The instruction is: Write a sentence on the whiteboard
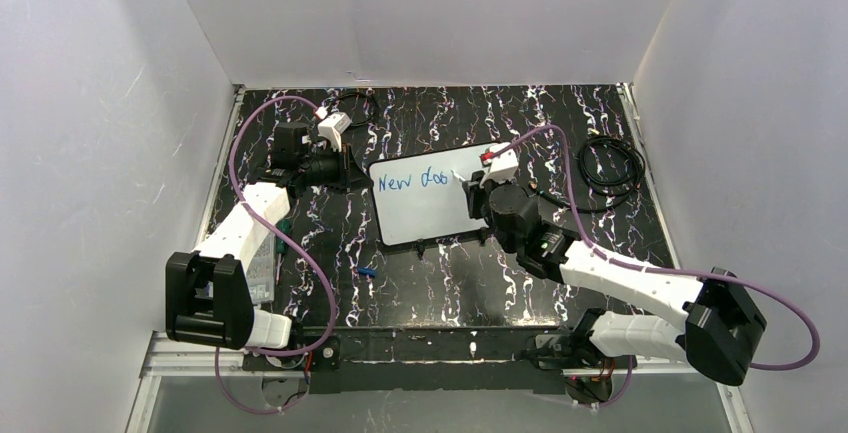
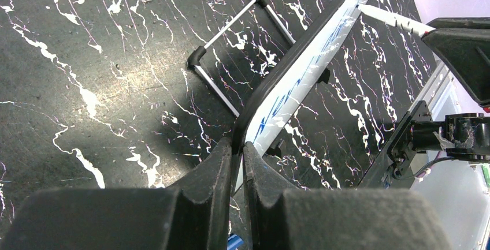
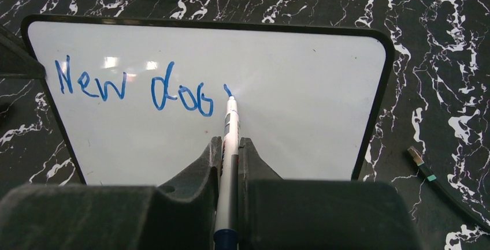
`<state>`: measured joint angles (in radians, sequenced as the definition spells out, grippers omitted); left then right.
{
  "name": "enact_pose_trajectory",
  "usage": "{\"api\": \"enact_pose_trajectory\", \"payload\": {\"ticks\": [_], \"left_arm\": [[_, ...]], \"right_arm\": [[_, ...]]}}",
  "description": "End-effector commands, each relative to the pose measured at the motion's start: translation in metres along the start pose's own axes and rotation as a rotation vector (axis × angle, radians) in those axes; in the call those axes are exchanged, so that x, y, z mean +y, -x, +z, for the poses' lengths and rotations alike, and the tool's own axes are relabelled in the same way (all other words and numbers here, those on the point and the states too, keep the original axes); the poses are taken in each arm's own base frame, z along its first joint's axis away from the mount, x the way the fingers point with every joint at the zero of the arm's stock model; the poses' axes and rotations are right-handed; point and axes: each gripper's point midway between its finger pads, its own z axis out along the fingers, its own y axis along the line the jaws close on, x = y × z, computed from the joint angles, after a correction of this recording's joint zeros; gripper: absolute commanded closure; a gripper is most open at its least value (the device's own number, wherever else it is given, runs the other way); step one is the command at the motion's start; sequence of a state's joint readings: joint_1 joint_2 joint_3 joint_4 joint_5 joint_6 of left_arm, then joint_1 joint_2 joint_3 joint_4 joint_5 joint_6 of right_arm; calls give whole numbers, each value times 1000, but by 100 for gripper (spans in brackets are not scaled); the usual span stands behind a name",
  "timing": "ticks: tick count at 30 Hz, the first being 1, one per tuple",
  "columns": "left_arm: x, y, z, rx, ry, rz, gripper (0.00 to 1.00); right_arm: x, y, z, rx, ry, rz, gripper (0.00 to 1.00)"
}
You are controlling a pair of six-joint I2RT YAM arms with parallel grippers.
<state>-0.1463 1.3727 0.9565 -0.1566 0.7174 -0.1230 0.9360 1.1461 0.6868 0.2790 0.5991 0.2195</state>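
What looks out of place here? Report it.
A small blue piece, perhaps a cap, lies loose on the table in front of the whiteboard, apart from the marker held in the right claw. Nothing looks spilled or broken.

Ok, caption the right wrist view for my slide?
Right jaws grip a marker whose tip meets the whiteboard, the sentence so far reading "New doo".

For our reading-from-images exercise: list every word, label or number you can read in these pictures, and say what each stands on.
"New doo", then a started stroke: blue handwriting on the whiteboard.
Dark marks on the marker barrel: too small to read.
No other text is visible.
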Motion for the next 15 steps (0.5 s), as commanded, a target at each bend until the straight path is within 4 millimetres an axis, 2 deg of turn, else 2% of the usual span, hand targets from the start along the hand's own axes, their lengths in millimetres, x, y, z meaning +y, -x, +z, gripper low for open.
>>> {"api": "enact_pose_trajectory", "payload": {"ticks": [1, 8, 15], "left_arm": [[-15, 5, -8, -19, -34, 32, 100], [-14, 4, -7, -17, -33, 31, 100], [-14, 4, -7, -17, -33, 32, 100]], "right_arm": [[-13, -9, -6, 16, -40, 19, 99], [-9, -15, -7, 36, -17, 23, 99], [-6, 8, -3, -36, -22, 51, 99]]}}
